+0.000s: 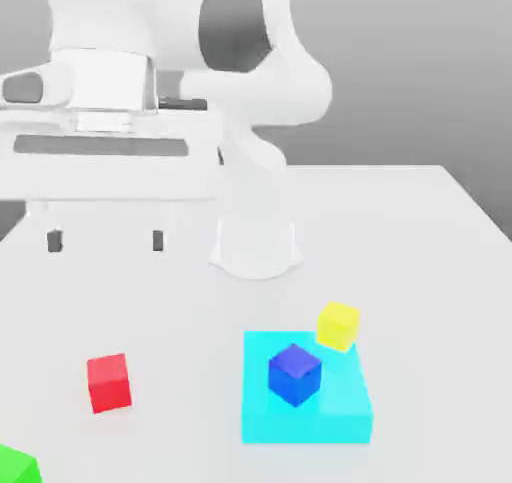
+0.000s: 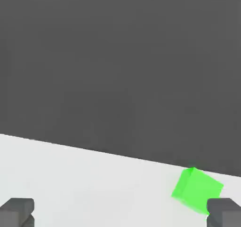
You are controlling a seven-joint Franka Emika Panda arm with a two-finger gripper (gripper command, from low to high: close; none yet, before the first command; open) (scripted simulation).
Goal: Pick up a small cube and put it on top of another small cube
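Observation:
The small red cube [image 1: 109,382] rests on the white table toward the exterior view's left front. A blue cube [image 1: 294,373] sits on the large flat cyan block [image 1: 340,411], and a yellow cube [image 1: 338,326] leans at that block's far corner. A green cube [image 1: 17,466] lies at the front left corner of the exterior view, and the hand view shows this green cube [image 2: 196,189] near one fingertip. My gripper [image 1: 105,241] hangs high above the table, behind the red cube, open, with nothing between its dark fingertips [image 1: 55,241]. In the hand view the gripper [image 2: 120,212] stands wide apart.
The arm's white base [image 1: 255,241] stands mid-table behind the cyan block. The table's far edge [image 2: 94,150] meets a dark grey backdrop. Bare white table [image 1: 180,311] lies between the red cube and the cyan block.

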